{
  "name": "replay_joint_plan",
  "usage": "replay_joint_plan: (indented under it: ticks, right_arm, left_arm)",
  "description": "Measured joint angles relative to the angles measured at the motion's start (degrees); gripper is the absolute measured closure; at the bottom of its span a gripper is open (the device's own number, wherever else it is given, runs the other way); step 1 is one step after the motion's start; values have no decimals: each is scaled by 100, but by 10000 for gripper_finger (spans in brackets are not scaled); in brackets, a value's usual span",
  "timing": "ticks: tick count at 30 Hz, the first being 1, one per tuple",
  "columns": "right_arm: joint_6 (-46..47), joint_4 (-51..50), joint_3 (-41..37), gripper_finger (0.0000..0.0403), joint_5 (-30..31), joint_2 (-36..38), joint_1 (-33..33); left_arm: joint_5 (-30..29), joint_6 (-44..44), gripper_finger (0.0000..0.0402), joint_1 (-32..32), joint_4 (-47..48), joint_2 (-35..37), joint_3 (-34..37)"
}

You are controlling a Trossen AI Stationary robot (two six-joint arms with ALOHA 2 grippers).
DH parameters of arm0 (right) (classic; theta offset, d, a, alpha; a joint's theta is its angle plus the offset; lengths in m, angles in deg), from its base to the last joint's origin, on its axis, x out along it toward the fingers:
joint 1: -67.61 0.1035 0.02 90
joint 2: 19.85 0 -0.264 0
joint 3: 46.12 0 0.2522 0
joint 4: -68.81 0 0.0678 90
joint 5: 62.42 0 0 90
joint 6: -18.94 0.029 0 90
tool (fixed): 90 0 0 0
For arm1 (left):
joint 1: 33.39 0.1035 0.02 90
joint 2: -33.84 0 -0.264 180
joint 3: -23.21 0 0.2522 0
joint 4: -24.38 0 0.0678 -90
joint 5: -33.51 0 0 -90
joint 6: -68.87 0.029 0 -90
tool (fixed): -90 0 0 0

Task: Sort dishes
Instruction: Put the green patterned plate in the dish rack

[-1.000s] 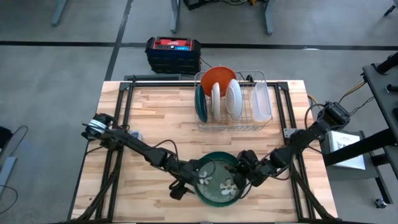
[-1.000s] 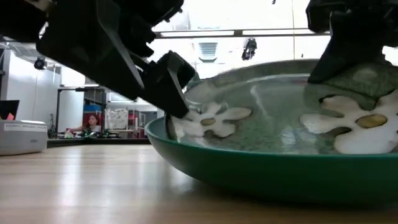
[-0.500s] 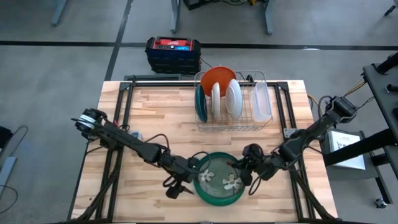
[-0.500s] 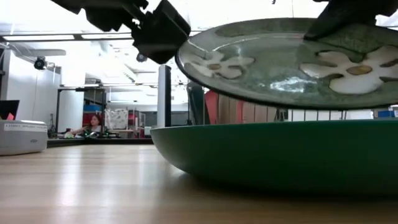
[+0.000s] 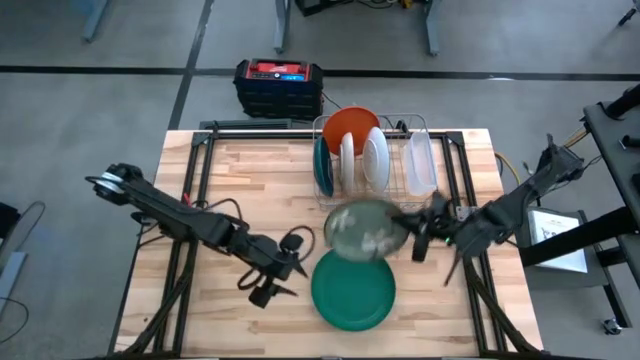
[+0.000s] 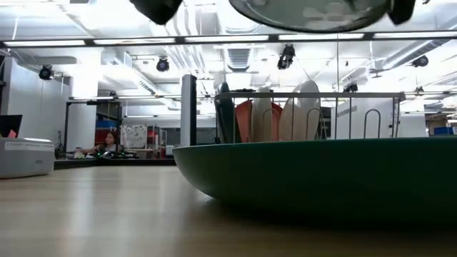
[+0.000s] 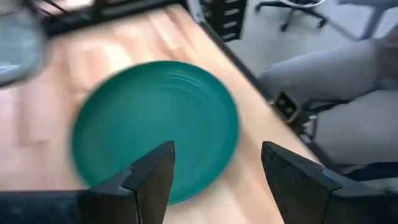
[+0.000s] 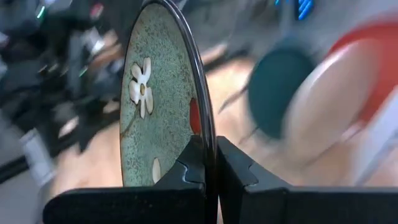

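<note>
My right gripper (image 5: 418, 236) pinches the floral plate (image 5: 362, 230) by its rim, lifted between the wire rack (image 5: 372, 190) and green plate (image 5: 352, 293). My left gripper (image 5: 283, 280) hangs wide apart beside the green plate, empty.

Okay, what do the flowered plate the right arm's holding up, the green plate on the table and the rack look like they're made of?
flowered plate: likely glazed ceramic; speckled olive face with pale painted flowers and a thin dark rim, pinched by the right gripper.
green plate: ceramic or melamine, cannot tell; even dark green, soft sheen, faint concentric rings.
rack: metal wire, silver and shiny; thin bars.
</note>
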Motion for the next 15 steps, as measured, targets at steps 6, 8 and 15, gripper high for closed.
replay_joint_plan:
  ticks: [6, 8, 15]
  right_arm:
    - [-1838, 29, 4, 402, 2306, 815, -28]
    - [-2384, 38, 4, 402, 2900, 1026, -84]
    - [-3937, 62, 4, 401, 3222, 1673, -947]
  left_arm:
    - [-1044, 692, 171, 4, 396, 631, 0]
    - [-1517, 1021, 171, 4, 470, 792, -2]
    - [-3678, 2059, 171, 87, 465, 1109, -2]
